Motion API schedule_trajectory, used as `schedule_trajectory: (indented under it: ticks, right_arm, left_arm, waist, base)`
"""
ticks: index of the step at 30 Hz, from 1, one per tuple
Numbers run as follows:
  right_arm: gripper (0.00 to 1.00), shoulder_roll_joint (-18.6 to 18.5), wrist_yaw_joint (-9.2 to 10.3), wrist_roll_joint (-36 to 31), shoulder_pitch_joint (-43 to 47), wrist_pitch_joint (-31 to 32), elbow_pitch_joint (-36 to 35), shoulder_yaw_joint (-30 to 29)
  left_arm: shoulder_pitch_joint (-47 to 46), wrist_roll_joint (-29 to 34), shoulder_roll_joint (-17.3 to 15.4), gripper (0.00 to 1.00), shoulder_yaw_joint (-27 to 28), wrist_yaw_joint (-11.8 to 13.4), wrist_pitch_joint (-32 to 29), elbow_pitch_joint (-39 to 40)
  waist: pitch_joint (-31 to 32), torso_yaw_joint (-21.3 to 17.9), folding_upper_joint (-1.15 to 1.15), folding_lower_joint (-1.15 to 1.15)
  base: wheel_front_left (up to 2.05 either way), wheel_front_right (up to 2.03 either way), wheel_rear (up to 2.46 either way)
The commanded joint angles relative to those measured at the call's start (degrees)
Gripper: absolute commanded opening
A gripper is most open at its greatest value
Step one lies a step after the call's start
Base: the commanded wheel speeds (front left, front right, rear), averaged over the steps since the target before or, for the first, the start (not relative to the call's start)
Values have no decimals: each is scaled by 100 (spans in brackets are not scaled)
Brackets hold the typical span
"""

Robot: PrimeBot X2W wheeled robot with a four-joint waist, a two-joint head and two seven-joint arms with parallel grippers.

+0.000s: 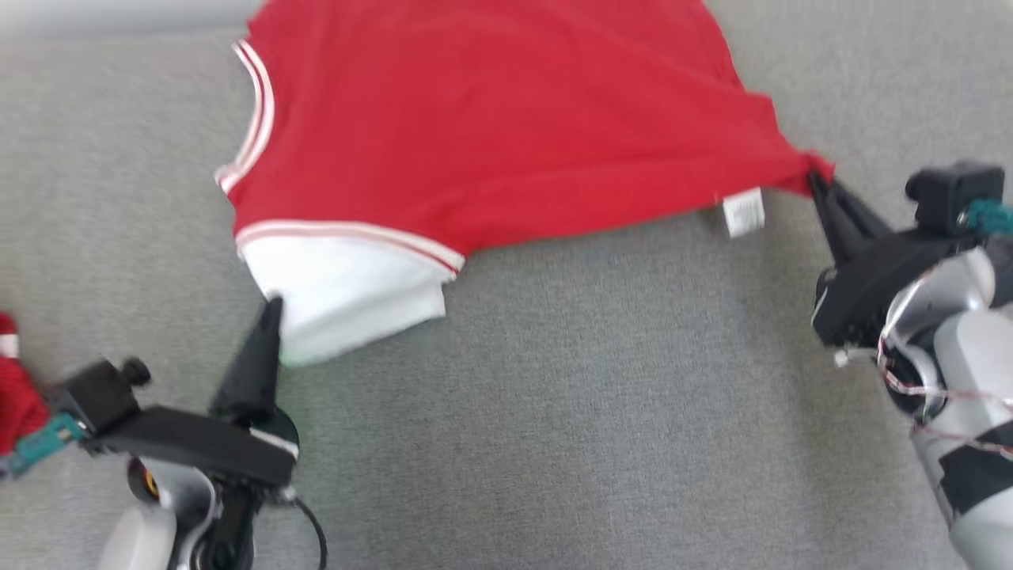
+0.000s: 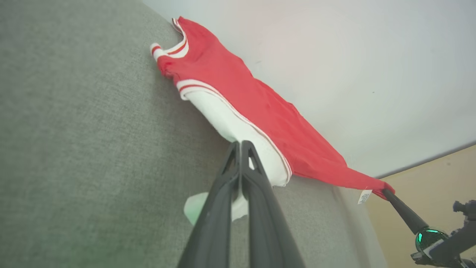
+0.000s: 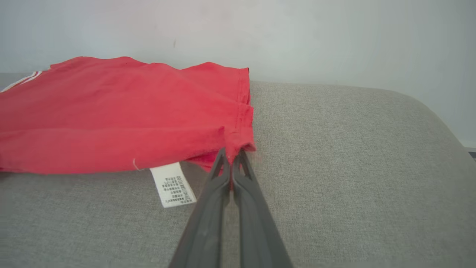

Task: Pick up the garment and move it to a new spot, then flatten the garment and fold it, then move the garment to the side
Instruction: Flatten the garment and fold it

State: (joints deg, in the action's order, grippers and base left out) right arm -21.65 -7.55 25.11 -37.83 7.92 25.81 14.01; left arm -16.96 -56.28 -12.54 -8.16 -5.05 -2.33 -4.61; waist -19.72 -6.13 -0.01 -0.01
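Note:
The garment (image 1: pixel 491 119) is a red shirt with white, red-striped sleeves, spread on a grey cushioned surface (image 1: pixel 593 396). My right gripper (image 1: pixel 813 178) is shut on its red hem corner, which is pulled out into a point; the right wrist view shows the pinch (image 3: pixel 231 158) on the garment (image 3: pixel 111 123). My left gripper (image 1: pixel 273 305) is at the near edge of the white sleeve (image 1: pixel 348 289), fingers shut. In the left wrist view its tips (image 2: pixel 240 143) lie on the sleeve (image 2: pixel 230 123), with white cloth showing on both sides of the fingers. The right gripper (image 2: pixel 385 191) also shows there.
A white care label (image 1: pixel 744 212) hangs from the hem near my right gripper, also seen as the label (image 3: pixel 173 184). Another red cloth (image 1: pixel 12 388) lies at the far left edge. A pale wall (image 3: pixel 297 37) rises behind the surface.

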Motion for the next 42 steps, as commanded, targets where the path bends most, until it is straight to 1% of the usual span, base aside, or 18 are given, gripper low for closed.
schedule_trajectory:
  ticks: [1,3,6,10,13,17,20,21,25,26,32,36,40,42]
  right_arm:
    - [0,11,13,30,168,8,14,-15]
    - [0,36,13,50,310,-4,52,-72]
    - [0,57,13,69,517,1,145,-166]
    - [0,61,13,81,802,39,268,-350]
    - [0,74,13,126,1074,191,327,-499]
    - [0,15,13,246,1559,513,199,-699]
    - [0,10,13,340,1959,794,-58,-825]
    - [0,25,13,384,2229,981,-285,-949]
    - [0,87,13,313,2710,1403,-841,-1147]
    - [0,87,13,313,2710,1403,-841,-1147]
    - [0,217,13,315,3367,1915,-1684,-1544]
    - [0,277,13,328,3825,2271,-2157,-1726]
    - [0,365,13,341,4126,2416,-2555,-1904]
    - [0,425,13,306,4184,2383,-2656,-1999]
  left_arm:
    - [169,-79,10,0,-15,-19,-75,-17]
    - [365,-303,20,0,16,-28,-201,-14]
    - [677,-479,-27,0,31,-22,-360,22]
    - [1068,-728,-7,0,6,-40,-548,109]
    - [1327,-847,15,0,-35,32,-667,200]
    - [1542,-835,6,0,-120,44,-727,194]
    - [1626,-890,42,0,-191,41,-791,145]
    - [1692,-923,10,0,-242,48,-887,128]
    - [1909,-1020,-97,0,-247,88,-1096,176]
    - [1909,-1020,-97,0,-247,88,-1096,176]
    - [2208,-1218,-227,0,-126,132,-1225,331]
    - [2421,-1334,-318,0,-188,173,-1454,425]
    - [2683,-1444,-424,0,-174,281,-1644,625]
    - [2779,-1547,-430,0,-112,270,-1647,772]
  waist:
    - [368,146,1,1]
    - [507,165,1,1]
    - [702,216,1,1]
    - [965,318,1,1]
    - [1118,386,1,1]
    - [1248,503,1,1]
    - [1289,527,1,1]
    - [1311,530,1,1]
    - [1309,464,1,1]
    - [1309,464,1,1]
    - [1290,408,1,1]
    - [1303,397,1,1]
    - [1292,348,1,1]
    - [1281,322,1,1]
  base:
    - [0,0,0]
    - [0,0,0]
    - [0,0,0]
    - [0,0,0]
    - [0,0,0]
    - [0,0,0]
    - [0,0,0]
    - [0,0,0]
    - [0,0,0]
    - [0,0,0]
    - [0,0,0]
    - [0,0,0]
    - [0,0,0]
    - [0,0,0]
